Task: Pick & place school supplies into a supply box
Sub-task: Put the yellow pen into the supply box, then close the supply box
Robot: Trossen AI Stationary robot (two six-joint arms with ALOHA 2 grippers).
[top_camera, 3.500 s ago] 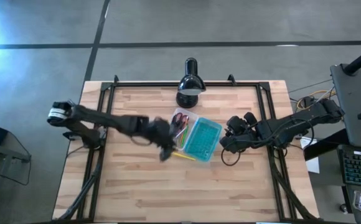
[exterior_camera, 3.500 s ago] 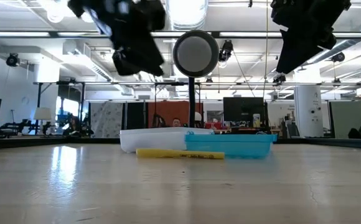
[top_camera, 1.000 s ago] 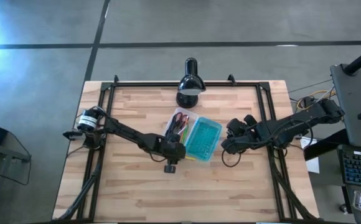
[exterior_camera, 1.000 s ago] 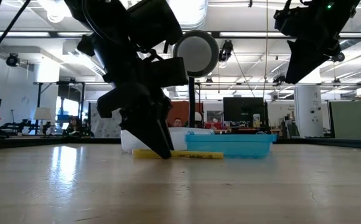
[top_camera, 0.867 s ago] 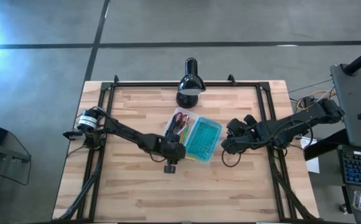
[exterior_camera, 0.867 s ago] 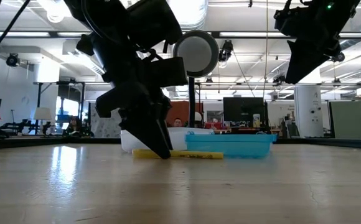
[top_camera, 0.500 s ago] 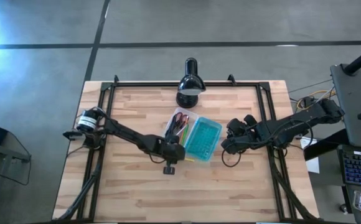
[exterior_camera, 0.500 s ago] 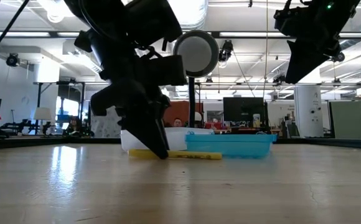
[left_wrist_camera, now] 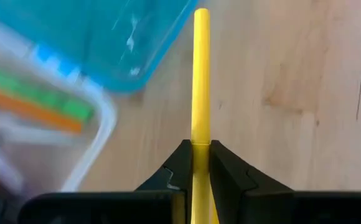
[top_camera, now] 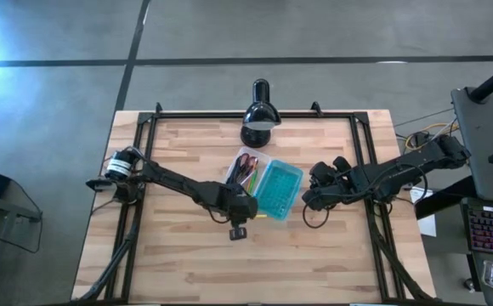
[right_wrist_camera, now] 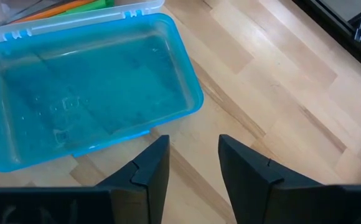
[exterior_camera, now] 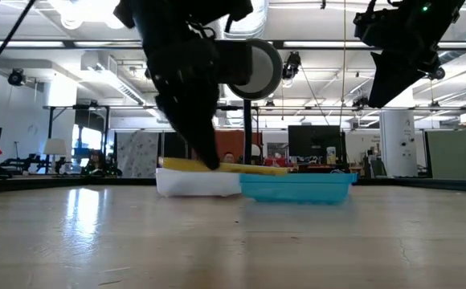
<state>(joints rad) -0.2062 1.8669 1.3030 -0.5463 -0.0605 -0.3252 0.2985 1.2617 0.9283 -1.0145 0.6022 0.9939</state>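
Observation:
My left gripper (exterior_camera: 206, 157) is shut on a yellow pen (exterior_camera: 241, 168) and holds it above the table, in front of the supply box. The box lies open mid-table. Its clear tray (top_camera: 245, 172) holds green and orange pens (left_wrist_camera: 40, 102) and red-handled scissors. Its turquoise lid (top_camera: 277, 190) lies flat beside the tray. My right gripper (right_wrist_camera: 193, 167) hovers open over bare wood beside the lid (right_wrist_camera: 87, 93), touching nothing. My left gripper pinches the yellow pen's shaft (left_wrist_camera: 200, 138) between its two fingers (left_wrist_camera: 182, 163), nearer the middle than either end. The fingers slant down from above and lie across the pen. The pen hangs level, clear of the table, at about the height of the tray's rim.
A black desk lamp (top_camera: 259, 115) stands at the table's far edge behind the box, and its round head (exterior_camera: 253, 70) shows in the low view. A black rail frame (top_camera: 140, 127) runs along the table's sides. Bare wood lies toward the near edge.
My left gripper, down at the yellow pen on the table a second ago, has risen with the pen and rolled at the wrist. The pen has left the table and now hangs level, lifted clear, near the tray's rim.

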